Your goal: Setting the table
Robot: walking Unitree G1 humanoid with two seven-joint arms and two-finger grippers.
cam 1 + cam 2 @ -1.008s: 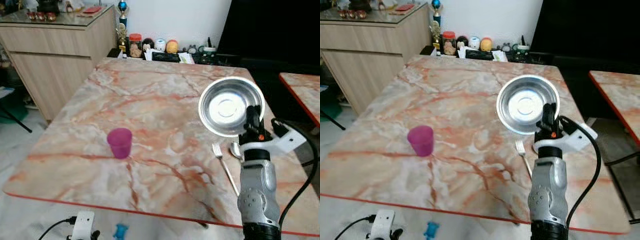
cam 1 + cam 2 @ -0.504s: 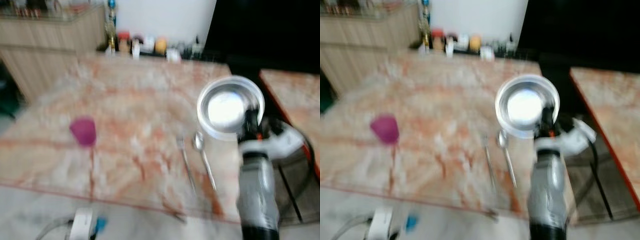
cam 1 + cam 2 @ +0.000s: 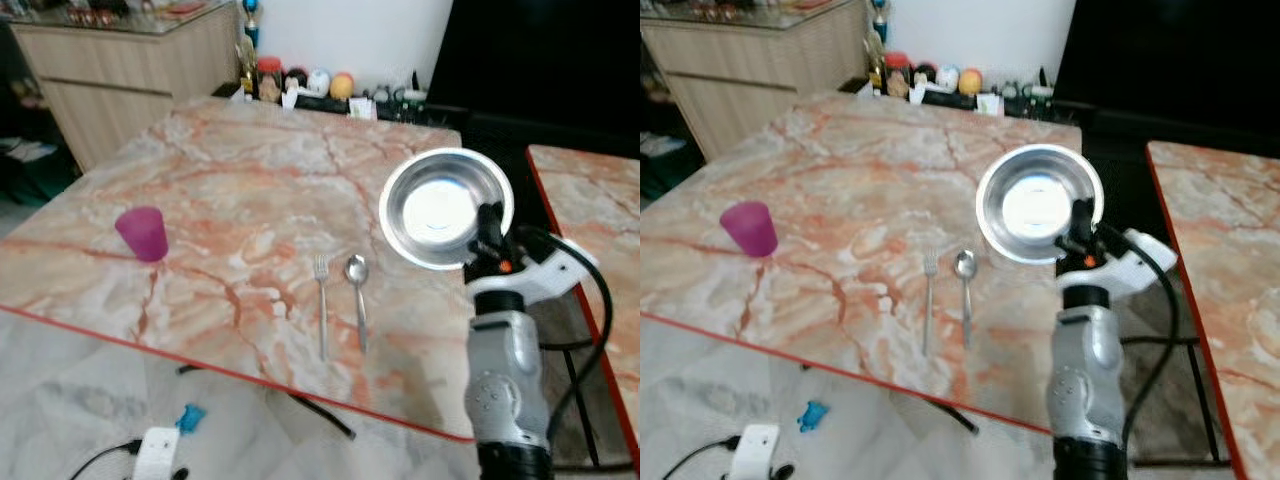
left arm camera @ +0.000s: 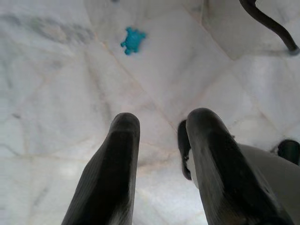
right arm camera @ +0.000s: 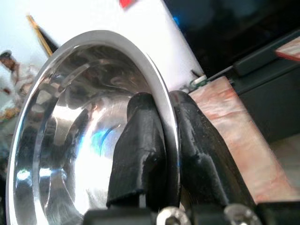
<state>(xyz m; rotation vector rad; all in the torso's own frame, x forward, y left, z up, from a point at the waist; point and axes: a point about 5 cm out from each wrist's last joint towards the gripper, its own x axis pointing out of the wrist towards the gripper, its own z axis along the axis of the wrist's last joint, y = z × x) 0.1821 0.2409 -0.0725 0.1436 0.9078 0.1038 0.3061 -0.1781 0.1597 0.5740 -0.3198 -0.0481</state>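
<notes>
Two fingers of right gripper point(image 3: 487, 228) pinch bowl point(image 3: 440, 207) rim, bowl raised near table's point(image 3: 250, 190) right edge; fork point(image 3: 321, 300), spoon point(image 3: 357, 292) lie leftward, handles toward near edge. Left gripper point(image 4: 161, 136) parted, empty.

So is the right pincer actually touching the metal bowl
Touching. In the right wrist view the right pincer has one black finger inside the metal bowl and the other outside, both pressed against its rim.

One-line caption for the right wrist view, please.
Right gripper jaws pinch the rim of a steel bowl.
</notes>
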